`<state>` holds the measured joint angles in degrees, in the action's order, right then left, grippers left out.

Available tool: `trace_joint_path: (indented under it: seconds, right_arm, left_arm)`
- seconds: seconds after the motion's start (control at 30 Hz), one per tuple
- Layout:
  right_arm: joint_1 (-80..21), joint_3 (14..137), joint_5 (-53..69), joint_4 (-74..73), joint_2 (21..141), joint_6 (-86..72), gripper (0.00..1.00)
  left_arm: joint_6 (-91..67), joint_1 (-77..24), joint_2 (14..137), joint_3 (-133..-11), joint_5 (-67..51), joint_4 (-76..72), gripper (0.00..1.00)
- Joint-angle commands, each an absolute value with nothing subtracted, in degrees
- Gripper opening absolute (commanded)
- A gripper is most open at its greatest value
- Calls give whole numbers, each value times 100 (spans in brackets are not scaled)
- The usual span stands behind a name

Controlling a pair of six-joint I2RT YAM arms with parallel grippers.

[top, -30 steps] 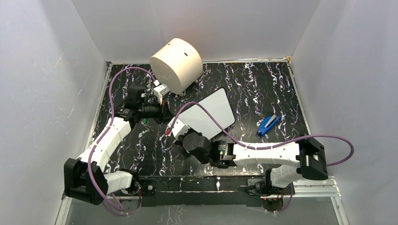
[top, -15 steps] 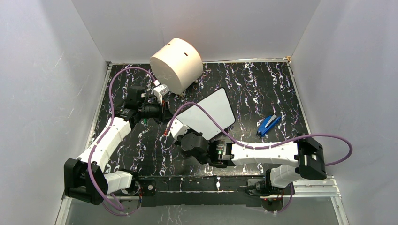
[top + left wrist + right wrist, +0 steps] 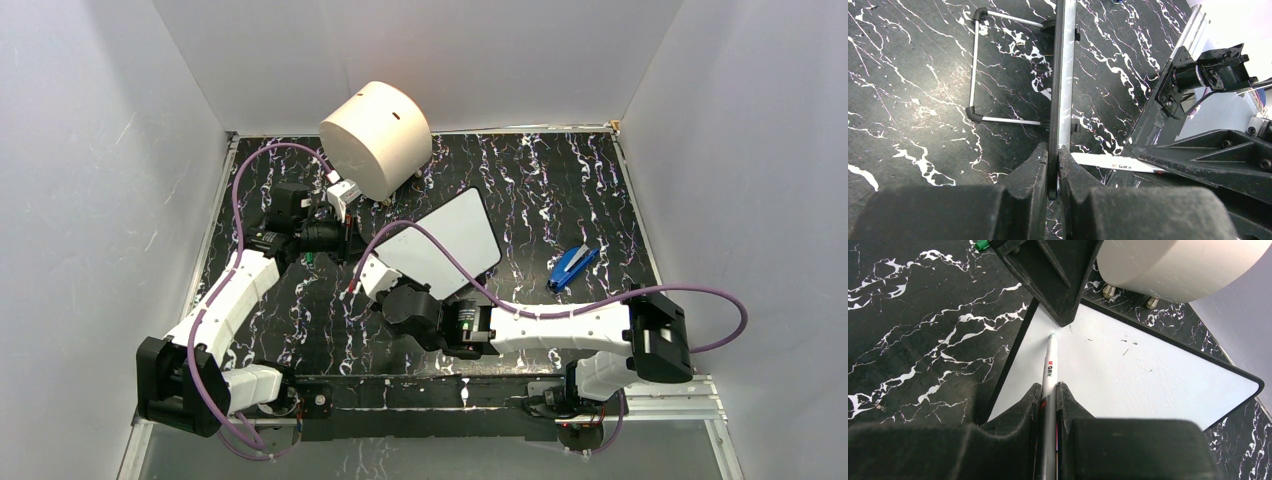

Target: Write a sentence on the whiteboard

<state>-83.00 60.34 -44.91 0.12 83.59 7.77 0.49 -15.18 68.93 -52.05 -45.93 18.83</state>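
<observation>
Top: whiteboard (image 3: 455, 235) propped tilted mid-tabletop (image 3: 560, 190), beside cream cylinder (image 3: 375, 125). 
Left wrist: left gripper (image 3: 1054, 155) clenched on board's edge; brace it rigid. 
Right wrist: right gripper (image 3: 1049, 390) grasping marker (image 3: 1050, 357), tip at blank board's corner; press lightly, stroke slow.

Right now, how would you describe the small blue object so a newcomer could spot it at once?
Start at the black marbled table and find the whiteboard at its middle. To the board's right, lying alone on the table, is the small blue object, seemingly a stapler. It is the only blue thing, and neither arm touches it.
</observation>
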Motion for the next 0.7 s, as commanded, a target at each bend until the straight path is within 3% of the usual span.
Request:
trace_joint_path:
  seconds: [0.0,0.67]
  right_arm:
    - [-8325,6334,-4579,303,8442,841,0]
    - [-8340,6592,-4174,-789,8616,283,0]
  left_arm:
    - [255,-1541,6943,-5150,-4367,2052,0]
    - [253,-1541,6943,-5168,-4358,2057,0]
